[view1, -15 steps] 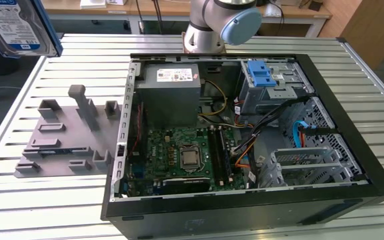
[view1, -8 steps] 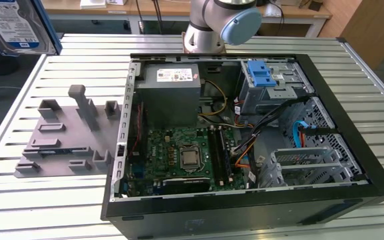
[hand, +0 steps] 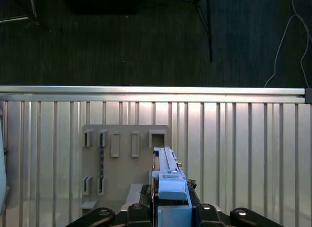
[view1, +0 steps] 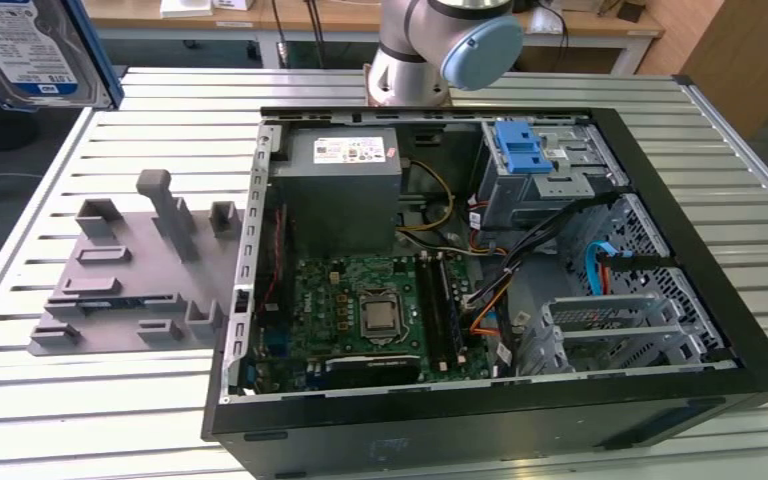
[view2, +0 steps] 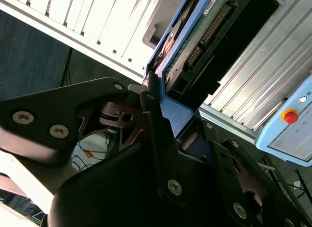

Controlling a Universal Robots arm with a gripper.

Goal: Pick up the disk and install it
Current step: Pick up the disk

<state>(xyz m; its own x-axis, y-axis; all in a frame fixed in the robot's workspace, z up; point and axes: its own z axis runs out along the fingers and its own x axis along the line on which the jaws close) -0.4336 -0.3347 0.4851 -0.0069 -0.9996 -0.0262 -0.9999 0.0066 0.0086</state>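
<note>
The disk [view1: 37,50], a silver drive with a white-and-blue label in a blue bracket, hangs high above the table at the exterior view's far left. In the first wrist view my gripper [hand: 168,211] is shut on the disk [hand: 168,180], which stands on edge between the black fingers [hand: 141,210]. It hovers over the grey holder plate [hand: 124,154]. In the second wrist view the disk [view2: 195,37] shows its blue frame and green board, clamped in the gripper [view2: 163,107].
The open computer case [view1: 744,380] lies on the slatted table [view1: 117,400], with a silver cage and blue latch [view1: 524,150], a power-supply box [view1: 344,165] and the motherboard [view1: 371,310]. The grey holder plate [view1: 131,270] sits left of the case. The arm's base [view1: 424,50] stands behind it.
</note>
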